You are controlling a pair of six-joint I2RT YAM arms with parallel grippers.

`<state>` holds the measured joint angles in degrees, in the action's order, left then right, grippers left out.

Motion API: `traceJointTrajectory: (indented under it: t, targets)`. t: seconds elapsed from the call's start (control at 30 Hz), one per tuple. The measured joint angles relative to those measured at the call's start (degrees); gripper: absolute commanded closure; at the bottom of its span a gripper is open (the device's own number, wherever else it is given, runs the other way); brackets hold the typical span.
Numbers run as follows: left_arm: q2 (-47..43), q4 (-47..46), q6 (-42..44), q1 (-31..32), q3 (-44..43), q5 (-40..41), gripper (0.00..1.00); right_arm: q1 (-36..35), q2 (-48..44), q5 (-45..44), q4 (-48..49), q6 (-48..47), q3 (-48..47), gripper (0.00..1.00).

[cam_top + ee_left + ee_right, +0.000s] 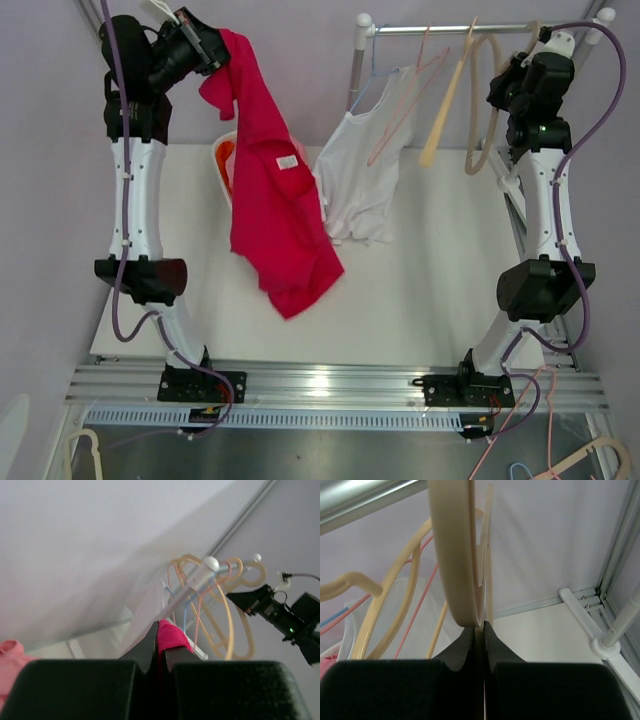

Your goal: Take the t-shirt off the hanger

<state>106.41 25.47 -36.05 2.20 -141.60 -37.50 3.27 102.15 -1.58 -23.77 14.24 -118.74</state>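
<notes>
Two grippers, both pressed together on something. The left gripper (213, 52) pinches a fold of the magenta fabric t-shirt (275, 200), which hangs from it above the white bench (440, 290), well apart from the cream plastic hanger (452, 555). The right gripper (482, 627) pinches that hanger below the metal rail (450, 28). A white sleeveless top (360, 180) hangs between them.
</notes>
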Motion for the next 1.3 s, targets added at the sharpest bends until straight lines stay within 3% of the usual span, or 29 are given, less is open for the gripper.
traceJointTrajectory:
  t: [0.17,0.43,0.53,0.67,0.77,0.97,1.3]
  targets:
    - [2.38,-11.32,-2.67,-1.66,-0.61,2.97,0.99,0.37,1.05,1.92,4.04,-0.83,-0.35,1.00]
    - [-4.55,-25.57,1.09,-1.95,-1.46,8.76,0.99,0.37,1.11,2.51,11.93,-1.42,0.04,1.00]
    - [-4.83,-30.18,1.55,-3.15,-1.60,9.88,0.99,0.37,3.87,2.75,10.19,-1.20,-5.16,1.00]
    - [3.13,-33.99,1.31,-4.87,-5.53,12.31,0.99,0.37,9.64,4.44,4.98,-0.72,-16.24,1.00]
    - [12.72,-35.06,-0.07,-5.68,-8.31,14.75,0.99,0.37,11.15,5.29,4.09,-0.31,-18.45,1.00]
    - [29.40,-30.49,-1.49,-7.30,-4.17,19.52,0.99,0.70,13.49,6.97,0.61,0.90,-23.67,1.00]
    - [32.87,-30.14,-1.40,-6.73,-1.46,20.83,0.99,1.29,14.56,12.52,-2.69,8.33,-25.07,1.00]
